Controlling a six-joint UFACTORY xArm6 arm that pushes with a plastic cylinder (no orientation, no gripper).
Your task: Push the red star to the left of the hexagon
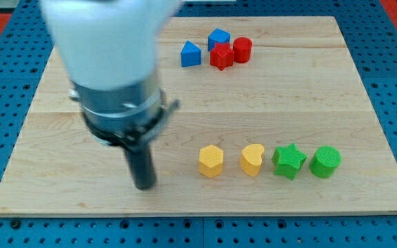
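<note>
The red star lies near the view's top centre, touching a red cylinder on its right and a blue block above it. A blue triangular block sits just to its left. The yellow hexagon lies in the lower middle, at the left end of a row. My tip is moving low over the board to the left of the hexagon and slightly lower, far below the red star. It touches no block.
Right of the hexagon stand a yellow heart, a green star and a green cylinder. The wooden board lies on a blue pegboard. The arm's white body covers the board's upper left.
</note>
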